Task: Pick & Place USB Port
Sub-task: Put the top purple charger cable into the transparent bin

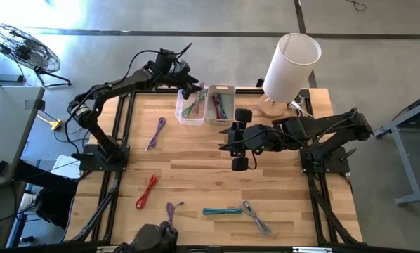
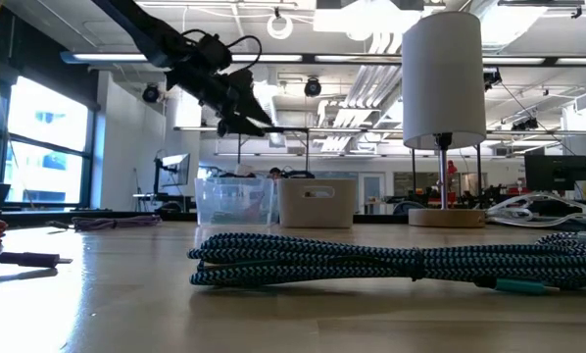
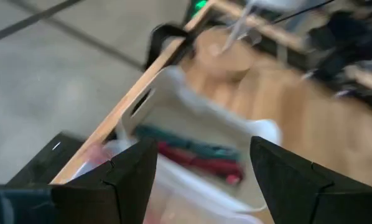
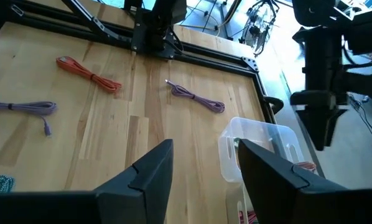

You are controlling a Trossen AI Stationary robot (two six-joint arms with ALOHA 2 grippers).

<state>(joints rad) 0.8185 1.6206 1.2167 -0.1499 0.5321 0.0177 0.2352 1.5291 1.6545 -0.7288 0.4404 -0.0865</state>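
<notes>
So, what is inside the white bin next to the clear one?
The white bin holds bundled cables, red and green ones showing. The bottom is only partly covered by them, so some of it can be seen.

Two matte-black, multi-jointed robot arms, the left arm (image 1: 119, 88) and the right arm (image 1: 322, 130), trail black cables along their links and end in chunky, angular black two-finger grippers.

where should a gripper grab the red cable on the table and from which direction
Take the red cable at the middle of its bundle, coming straight down from above. It lies flat on the table as a long narrow coil running diagonally, with bare wood all round it, so the fingers should probably close across its narrow width. The left gripper hovers over the clear bin, nearer than the right gripper.
</notes>
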